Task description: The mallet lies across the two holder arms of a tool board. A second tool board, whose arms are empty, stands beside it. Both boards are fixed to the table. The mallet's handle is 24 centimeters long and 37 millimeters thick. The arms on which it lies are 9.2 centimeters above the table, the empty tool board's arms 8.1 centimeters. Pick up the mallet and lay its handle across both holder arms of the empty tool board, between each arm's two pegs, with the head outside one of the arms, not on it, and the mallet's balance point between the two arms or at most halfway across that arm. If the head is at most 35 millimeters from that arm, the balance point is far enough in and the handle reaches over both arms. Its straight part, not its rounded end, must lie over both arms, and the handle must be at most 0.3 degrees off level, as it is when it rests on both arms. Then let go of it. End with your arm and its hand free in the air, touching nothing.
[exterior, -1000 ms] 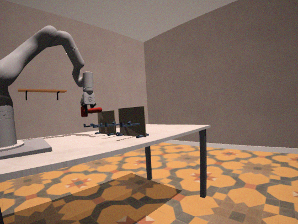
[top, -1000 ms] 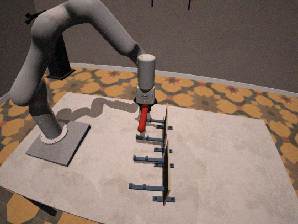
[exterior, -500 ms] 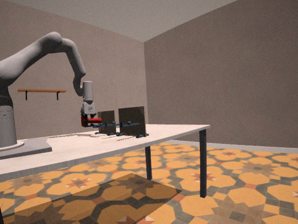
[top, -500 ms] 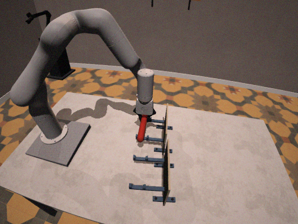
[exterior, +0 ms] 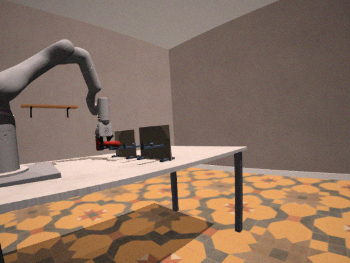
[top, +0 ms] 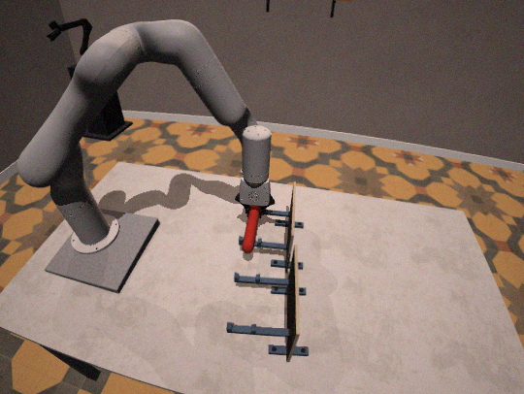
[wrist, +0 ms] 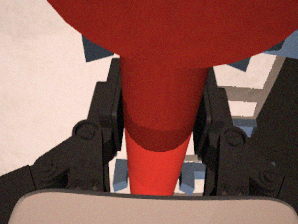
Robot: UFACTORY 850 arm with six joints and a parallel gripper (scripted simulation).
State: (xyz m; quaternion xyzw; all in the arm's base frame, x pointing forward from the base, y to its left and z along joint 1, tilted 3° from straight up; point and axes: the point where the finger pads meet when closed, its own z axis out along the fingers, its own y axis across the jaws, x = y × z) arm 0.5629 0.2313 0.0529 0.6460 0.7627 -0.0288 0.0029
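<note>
My gripper (top: 253, 213) is shut on the red mallet (top: 250, 232), gripping the handle close to the head. In the top view the handle runs from under the gripper toward the camera. Its rounded end is at the nearer arm (top: 264, 243) of the far tool board (top: 290, 213), and the farther arm (top: 278, 213) is beside the gripper. I cannot tell whether the handle touches the arms. The head is hidden under the wrist there. The wrist view shows the handle (wrist: 156, 129) between both fingers and the head (wrist: 166, 10) beyond them. The mallet also shows in the exterior view (exterior: 110, 143).
The near tool board (top: 292, 301) stands in line with the far one, and its two arms (top: 259, 279) (top: 256, 330) are empty. Both boards have small blue feet on the table. The arm's base plate (top: 104, 249) is at the left.
</note>
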